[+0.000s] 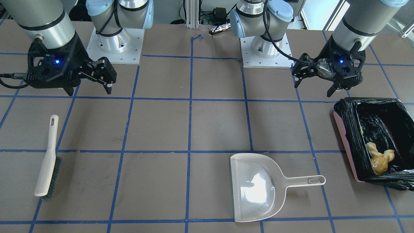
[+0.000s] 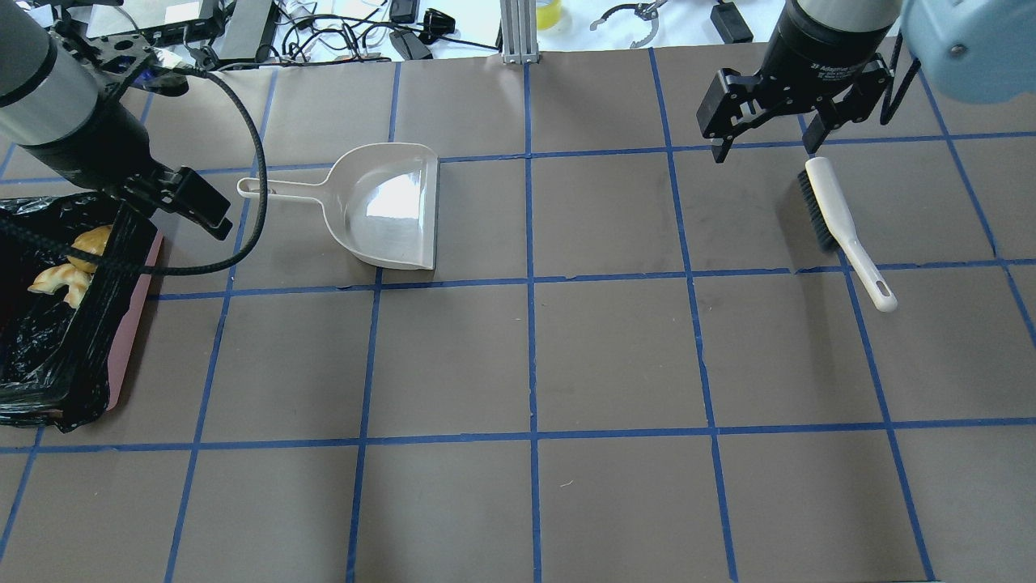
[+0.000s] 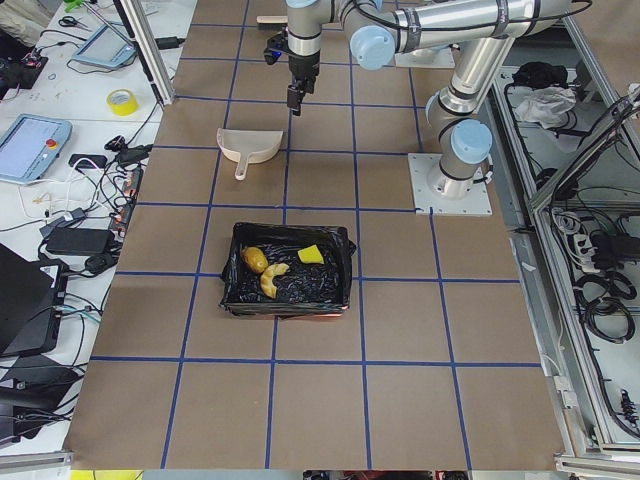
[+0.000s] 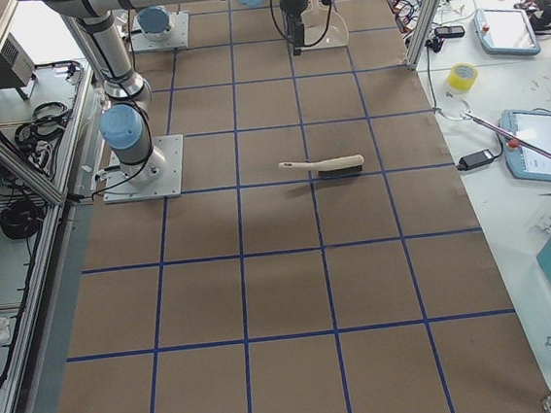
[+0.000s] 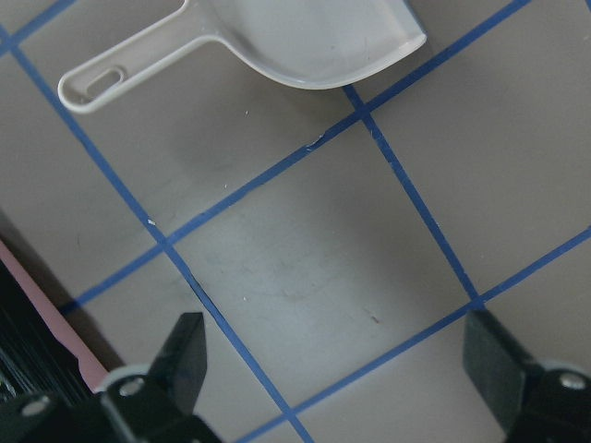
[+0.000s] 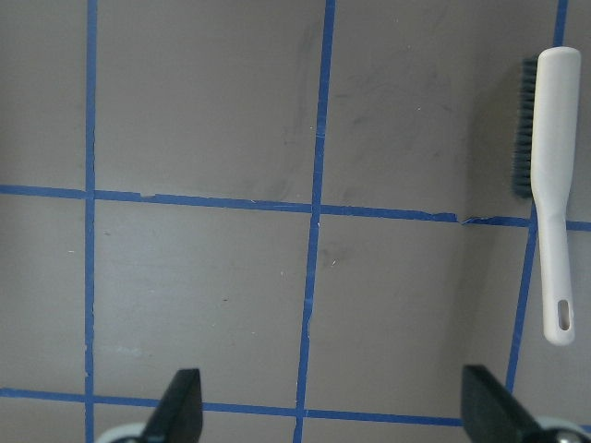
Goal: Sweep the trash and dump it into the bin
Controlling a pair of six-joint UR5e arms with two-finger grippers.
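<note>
Lying in bin [image 1: 343, 139], trash [image 1: 379, 160] sits near, outside L gripper's [image 1: 313, 89] spread fingers [image 5: 186, 358].

Overhead view: one line of small white lettering runs round the black collar [image 2: 819, 71] above the right tool [image 2: 765, 147], toward the table's [image 2: 518, 364] far edge on the robot's right. The word "Adaptive" can be made out; the rest is too small to read.

Front-facing view: there is faint print on the left arm's shoulder joint [image 1: 282, 10], at the robot-side edge. It is illegible.
</note>
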